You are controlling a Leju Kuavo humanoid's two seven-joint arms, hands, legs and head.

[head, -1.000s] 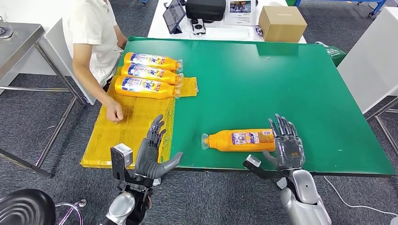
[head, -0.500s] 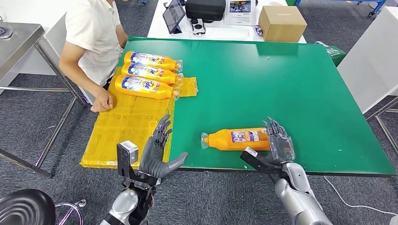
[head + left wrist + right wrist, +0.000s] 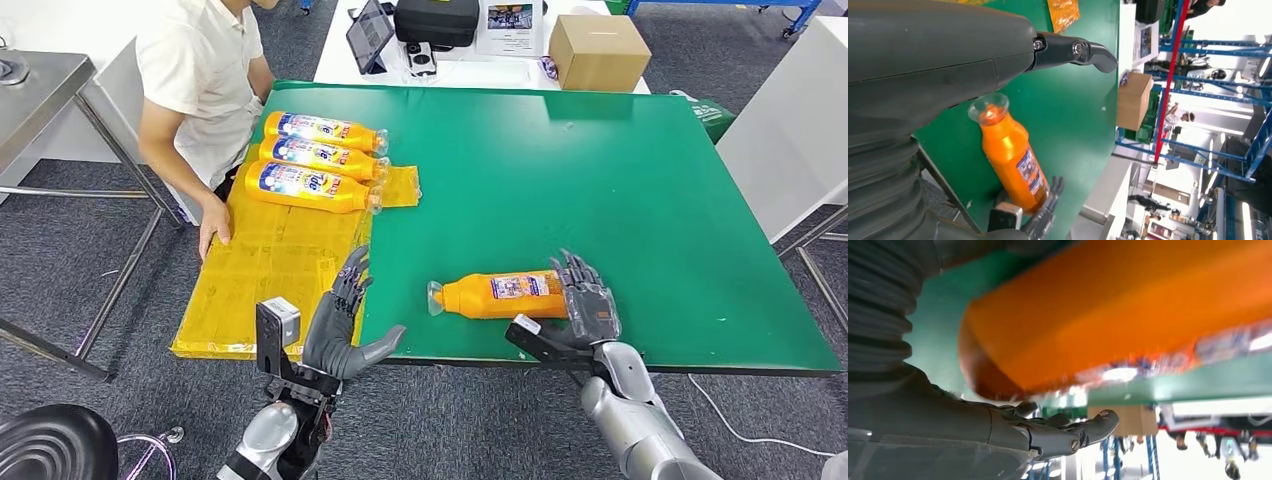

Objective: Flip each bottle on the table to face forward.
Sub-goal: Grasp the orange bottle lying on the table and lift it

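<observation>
Trouble could start on the left, where a person's hand (image 3: pixel 214 226) rests on the yellow mat (image 3: pixel 270 270). If the robot swings an arm that way, it could bump that hand. Three bottles (image 3: pixel 312 160) lie side by side at the far end of the mat, labels up. A wild push could knock them out of line.

Next comes the left hand (image 3: pixel 340 325). It hangs just off the near edge of the green surface (image 3: pixel 600 170), fingers (image 3: pixel 350 285) spread wide, holding nothing. It is near the cap end of the lone bottle (image 3: pixel 505 295) but not touching it. If it stays away, nothing stops the bottle from rolling that way.

The lone bottle lies on its side close to the near edge, cap pointing left. Its small label faces up, so I think it is not turned yet.

The right hand (image 3: pixel 588 305) is at the bottle's base, with its fingers (image 3: pixel 575 275) still almost straight beside that end. I cannot tell if they really hold it or just touch it. A round, smooth bottle can slip. If the hand turns it with a weak hold, it may spin away or drop off the edge to the floor.
</observation>
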